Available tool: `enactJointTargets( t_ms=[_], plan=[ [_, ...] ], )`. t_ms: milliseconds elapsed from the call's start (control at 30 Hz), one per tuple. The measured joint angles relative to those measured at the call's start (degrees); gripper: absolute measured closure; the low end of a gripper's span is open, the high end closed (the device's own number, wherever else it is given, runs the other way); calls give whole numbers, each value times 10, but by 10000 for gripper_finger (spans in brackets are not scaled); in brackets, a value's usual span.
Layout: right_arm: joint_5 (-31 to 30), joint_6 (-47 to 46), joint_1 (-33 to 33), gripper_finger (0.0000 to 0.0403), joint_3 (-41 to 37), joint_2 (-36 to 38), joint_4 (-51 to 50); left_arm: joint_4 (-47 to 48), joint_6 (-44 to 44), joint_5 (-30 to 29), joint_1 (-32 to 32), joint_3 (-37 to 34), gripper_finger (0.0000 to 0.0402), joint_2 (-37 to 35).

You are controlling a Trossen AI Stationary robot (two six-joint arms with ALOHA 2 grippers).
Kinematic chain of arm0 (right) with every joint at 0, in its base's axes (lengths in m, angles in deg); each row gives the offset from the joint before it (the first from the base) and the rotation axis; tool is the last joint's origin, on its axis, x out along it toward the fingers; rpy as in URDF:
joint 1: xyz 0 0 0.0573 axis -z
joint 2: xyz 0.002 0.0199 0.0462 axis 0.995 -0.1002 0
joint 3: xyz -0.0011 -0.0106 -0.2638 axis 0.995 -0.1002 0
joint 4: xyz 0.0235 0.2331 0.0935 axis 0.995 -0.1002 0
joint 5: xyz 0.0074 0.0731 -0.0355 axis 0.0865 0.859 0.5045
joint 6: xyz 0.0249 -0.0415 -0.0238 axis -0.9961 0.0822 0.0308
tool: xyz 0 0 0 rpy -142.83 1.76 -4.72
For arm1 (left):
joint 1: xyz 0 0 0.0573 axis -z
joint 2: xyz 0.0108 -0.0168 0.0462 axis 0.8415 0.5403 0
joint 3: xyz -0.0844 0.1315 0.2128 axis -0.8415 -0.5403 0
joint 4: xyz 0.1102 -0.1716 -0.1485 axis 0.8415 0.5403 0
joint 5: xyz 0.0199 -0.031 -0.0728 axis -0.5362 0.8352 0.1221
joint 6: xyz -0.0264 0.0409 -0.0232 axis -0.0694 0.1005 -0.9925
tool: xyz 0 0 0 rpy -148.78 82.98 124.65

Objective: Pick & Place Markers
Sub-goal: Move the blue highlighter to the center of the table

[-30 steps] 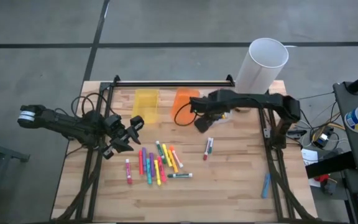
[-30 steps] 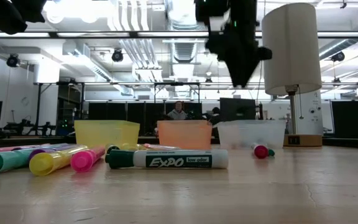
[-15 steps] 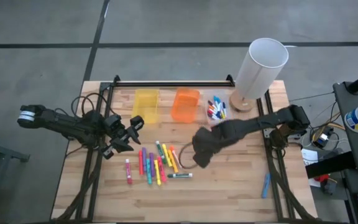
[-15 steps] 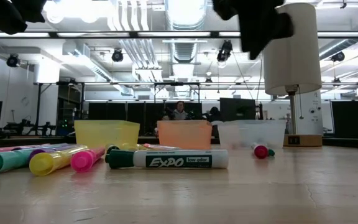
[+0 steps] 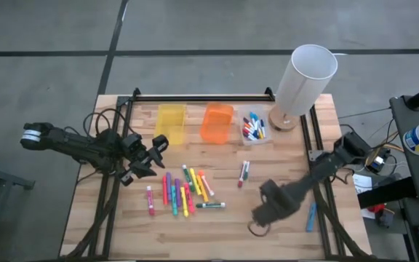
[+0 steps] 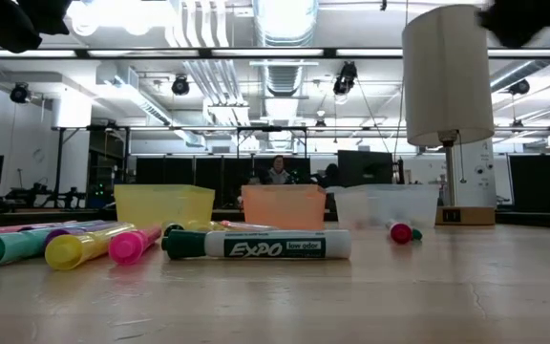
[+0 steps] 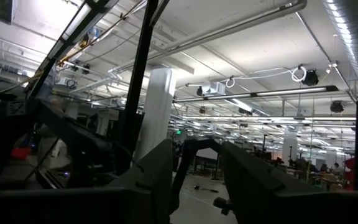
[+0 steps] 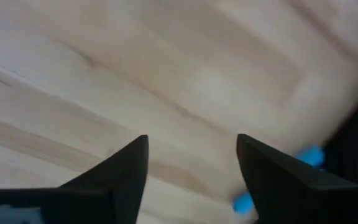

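Several markers [image 5: 184,191] lie in a loose cluster on the wooden table, left of centre. A green and a red marker [image 5: 244,173] lie apart, and a blue marker [image 5: 311,216] lies near the right frame leg. More markers fill the clear bin [image 5: 253,128]. My right gripper [image 5: 268,207] hangs open and empty over bare wood, left of the blue marker. In the right wrist view [image 8: 191,180] that blue marker [image 8: 309,155] shows past one finger. My left gripper [image 5: 155,153] waits open at the table's left, raised [image 7: 197,180]. In the low view an EXPO marker [image 6: 256,246] lies in front.
A yellow bin [image 5: 170,122] and an orange bin [image 5: 217,122] stand at the far edge beside the clear bin. A tall white cylinder [image 5: 308,76] stands at the far right corner. Dark frame legs [image 5: 318,182] run along both sides. Bare wood lies near the right gripper.
My right gripper has swept from above the orange and clear bins toward the table's near edge and to the right, ending close to the blue marker. In the low view it has left the picture's middle. Nothing on the table has moved.
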Motion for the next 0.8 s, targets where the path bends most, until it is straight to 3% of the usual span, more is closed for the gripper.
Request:
enactJointTargets(
  t_ms=[167,500,800],
  plan=[
    [35,-125,-65,143,-26,0,3,-1,3,-2,0,1,268,0],
    [36,-322,-161,152,-42,0,25,-4,17,-3,0,1,268,0],
    [37,-393,-202,166,-82,0,32,-12,31,-3,0,2,268,0]
  ],
)
